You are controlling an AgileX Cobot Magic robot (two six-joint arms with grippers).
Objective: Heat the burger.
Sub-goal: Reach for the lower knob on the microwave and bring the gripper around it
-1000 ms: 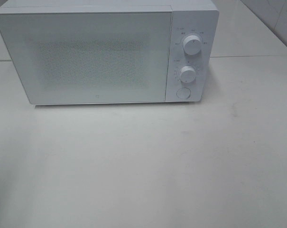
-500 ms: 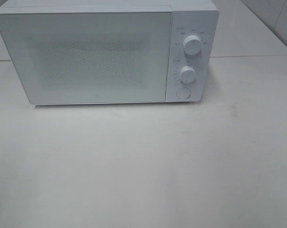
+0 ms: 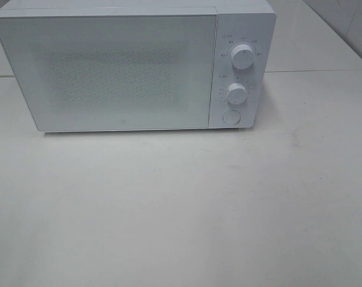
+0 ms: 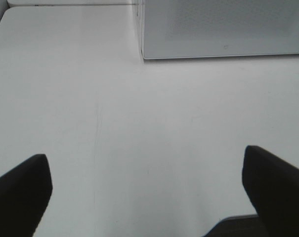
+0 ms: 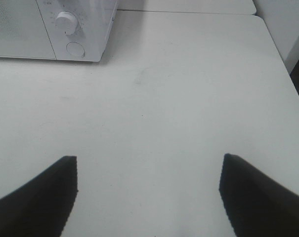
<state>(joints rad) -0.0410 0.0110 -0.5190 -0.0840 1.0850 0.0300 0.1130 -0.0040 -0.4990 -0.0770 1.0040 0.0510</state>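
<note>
The burger is out of view in every frame. A white microwave (image 3: 133, 66) stands at the back of the white table (image 3: 181, 209) with its door shut; it also shows in the left wrist view (image 4: 223, 29) and the right wrist view (image 5: 50, 29). My left gripper (image 4: 147, 185) hangs open over bare table in front of the microwave's left corner, with nothing between its dark fingers (image 4: 21, 190). My right gripper (image 5: 148, 185) is open too, over bare table well in front of the control panel, and holds nothing. Neither arm appears in the exterior high view.
The microwave's panel carries two round knobs, an upper knob (image 3: 242, 57) and a lower knob (image 3: 236, 93), and a round button (image 3: 231, 117). A second tabletop (image 3: 312, 42) lies behind at the right. The table's right edge (image 5: 282, 64) shows in the right wrist view.
</note>
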